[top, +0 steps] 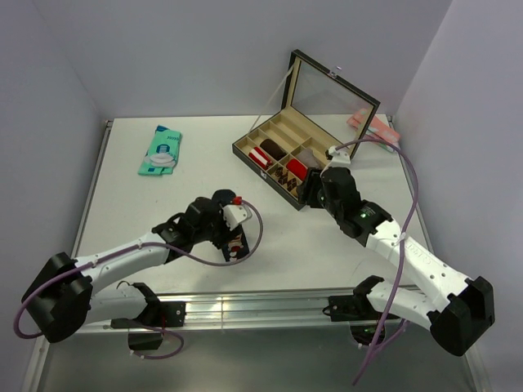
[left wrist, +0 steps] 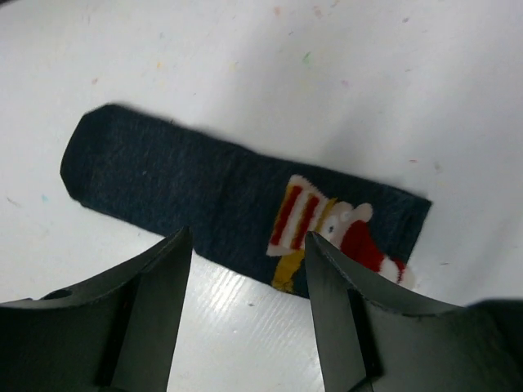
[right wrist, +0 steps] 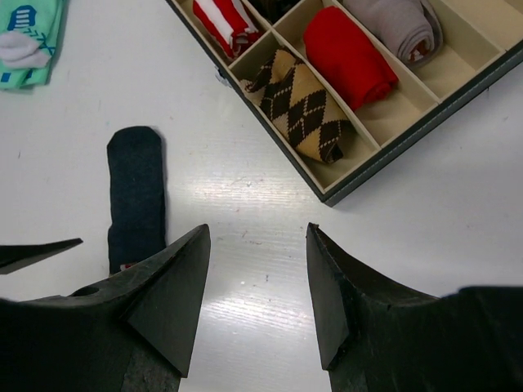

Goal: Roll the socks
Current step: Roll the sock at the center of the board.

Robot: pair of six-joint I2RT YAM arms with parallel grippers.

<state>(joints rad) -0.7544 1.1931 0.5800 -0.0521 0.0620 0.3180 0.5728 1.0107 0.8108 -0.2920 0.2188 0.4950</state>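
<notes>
Left gripper [left wrist: 247, 237] is a bit left of centre, jaws spread apart with nothing in them, hanging just over the navy sock [left wrist: 188, 188], which lies flat on the white table [left wrist: 245, 65]. Right gripper [right wrist: 257, 229] is parted too, empty, over bare table near the compartment box [right wrist: 331, 196] corner.

The sock [left wrist: 180, 180] is dark navy, with a motif near one end in red-and-white stripes, solid red, white and mustard yellow. The desk [left wrist: 368, 82] is white with tiny coloured flecks. The box [right wrist: 478, 41] is black outside and beige inside. It holds a tan-and-brown argyle roll [right wrist: 306, 106], a plain red roll [right wrist: 347, 53], a red-and-white striped roll [right wrist: 225, 20] and a grey roll [right wrist: 400, 24]. The packet [top: 162, 151] is teal with white print.
</notes>
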